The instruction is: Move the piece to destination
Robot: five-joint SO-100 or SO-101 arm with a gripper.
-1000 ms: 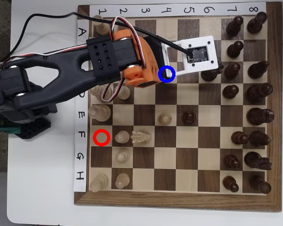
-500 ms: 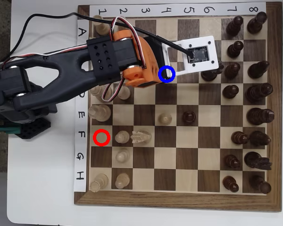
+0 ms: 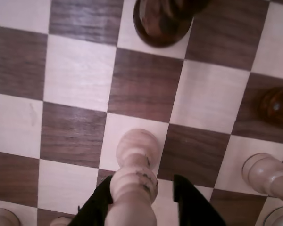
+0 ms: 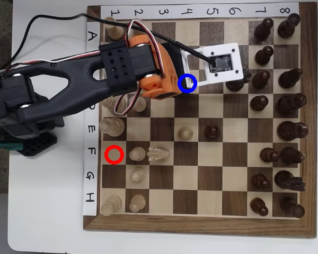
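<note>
Piece (image 3: 133, 181) upright between black jaws.

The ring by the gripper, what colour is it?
The ring is blue, clearest in the overhead view.

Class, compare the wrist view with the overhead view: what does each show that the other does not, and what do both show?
Only the wrist view shows the piece between the black jaws of the gripper, above the squares.

Only the overhead view shows the whole board, its row letters and column numbers, the blue ring, the red ring and the arm, which hides the piece.

Both show checkered squares with light and dark chessmen.
</note>
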